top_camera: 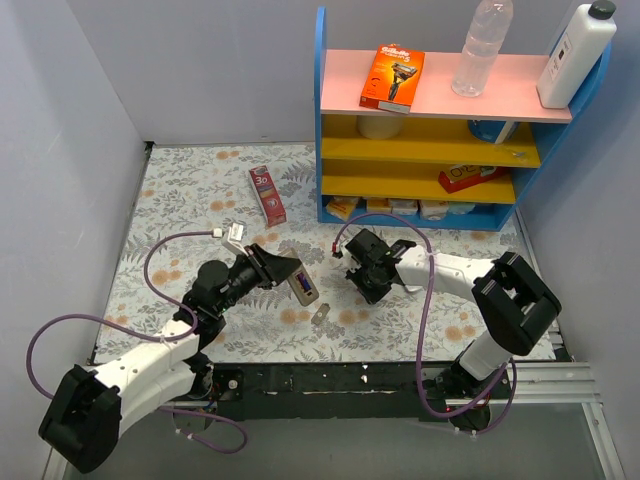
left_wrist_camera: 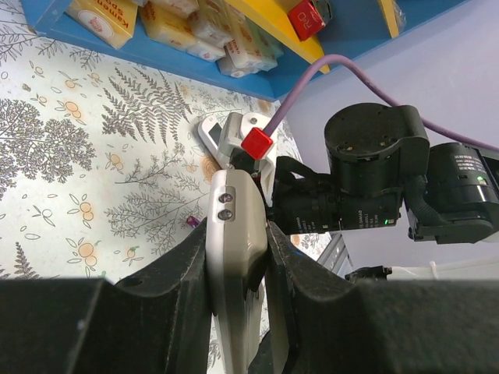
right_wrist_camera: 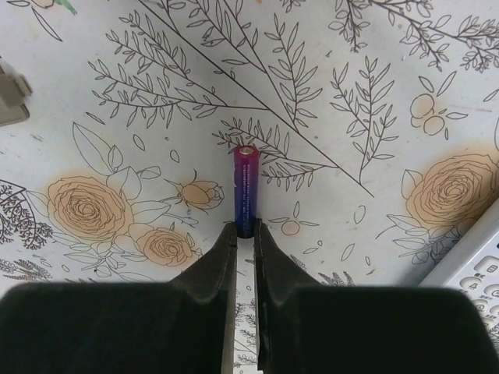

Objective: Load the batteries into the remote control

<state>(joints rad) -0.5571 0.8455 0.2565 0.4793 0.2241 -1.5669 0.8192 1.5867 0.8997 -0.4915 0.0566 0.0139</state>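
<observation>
The right end effector (right_wrist_camera: 244, 234) is pinching the blue near end of a battery (right_wrist_camera: 245, 187) that is lying flat on the desk (right_wrist_camera: 374, 117), its long axis running straight away from the fingers. The left end effector (top_camera: 285, 272) is clamping the remote (left_wrist_camera: 232, 226) edge-on, with the remote's length sticking out toward the right arm.

I see a white counter (right_wrist_camera: 374, 257) printed with grey fern outlines and orange roses. The slim cylindrical battery (right_wrist_camera: 246, 191) fades from magenta at one end to dark blue at the other. The smooth plastic remote control (left_wrist_camera: 231, 202) is pale grey. The left gripper (left_wrist_camera: 236, 249) and right gripper (right_wrist_camera: 245, 234) are black. The open shelf unit (top_camera: 321, 120) has blue sides, a pink top and yellow boards.
</observation>
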